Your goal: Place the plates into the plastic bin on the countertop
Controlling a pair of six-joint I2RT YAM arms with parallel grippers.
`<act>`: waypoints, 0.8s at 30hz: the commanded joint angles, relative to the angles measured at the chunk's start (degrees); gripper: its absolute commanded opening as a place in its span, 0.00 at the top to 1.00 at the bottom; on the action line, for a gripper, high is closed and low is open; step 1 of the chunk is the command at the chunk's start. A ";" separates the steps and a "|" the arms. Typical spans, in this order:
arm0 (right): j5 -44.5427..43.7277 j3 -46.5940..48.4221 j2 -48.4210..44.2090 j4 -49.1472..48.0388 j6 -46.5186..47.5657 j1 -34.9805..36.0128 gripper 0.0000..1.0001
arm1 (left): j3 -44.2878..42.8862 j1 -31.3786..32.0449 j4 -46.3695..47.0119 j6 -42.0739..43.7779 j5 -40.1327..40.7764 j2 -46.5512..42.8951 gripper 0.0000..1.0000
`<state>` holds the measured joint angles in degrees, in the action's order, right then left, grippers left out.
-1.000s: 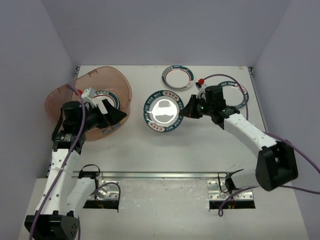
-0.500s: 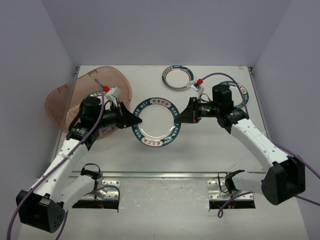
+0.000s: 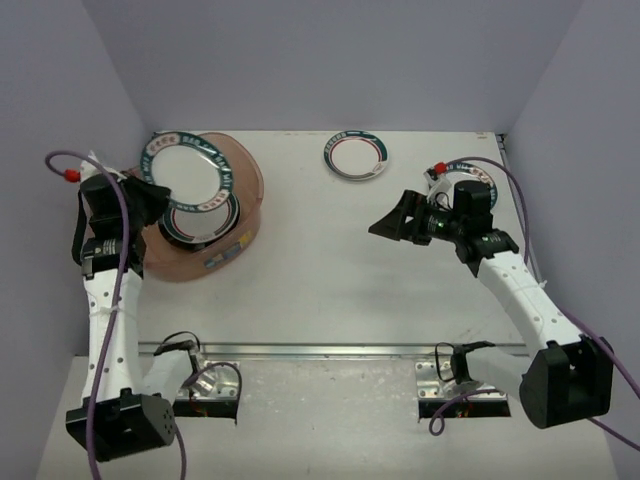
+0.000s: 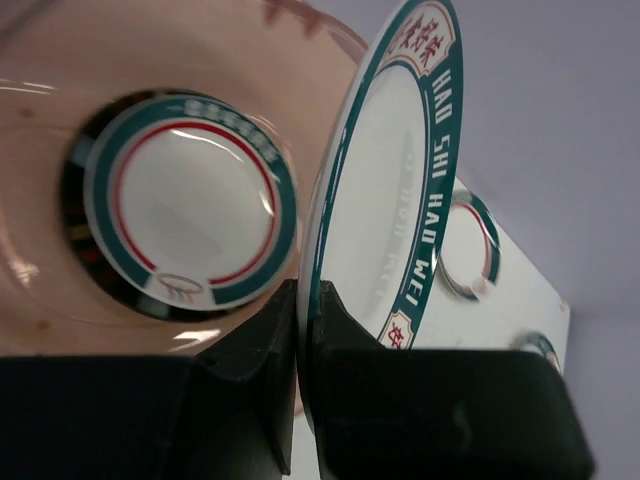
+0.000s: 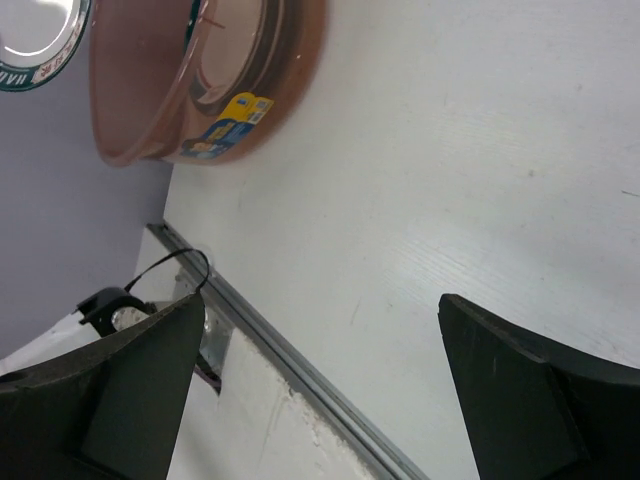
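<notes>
Big plate now over bin, in left tool

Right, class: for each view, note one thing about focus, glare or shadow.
Top external: even light across the countertop. Left wrist: left gripper dark and soft, held plate sharp, sheen inside the plastic bin. Right wrist: right gripper a black silhouette.

The plate is glossy ceramic, the plastic bin smooth and translucent, the countertop matt.
</notes>
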<state>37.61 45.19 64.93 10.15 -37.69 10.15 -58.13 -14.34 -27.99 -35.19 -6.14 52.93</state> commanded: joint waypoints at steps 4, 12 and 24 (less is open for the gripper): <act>-5.79 -3.07 -4.50 -0.08 1.73 -3.50 0.01 | 2.24 -11.73 7.11 -3.70 -4.61 10.34 1.00; -4.87 -4.24 -3.71 -1.62 1.97 -4.35 0.01 | 4.92 -12.72 14.90 -4.95 -9.86 21.45 0.94; -12.29 -2.89 -0.84 3.30 2.74 -4.35 0.01 | 1.35 -7.86 4.05 -2.55 1.40 27.09 0.00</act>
<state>30.24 40.27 63.31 12.25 -35.36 6.09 -52.84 -23.81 -20.78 -39.04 -9.54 77.43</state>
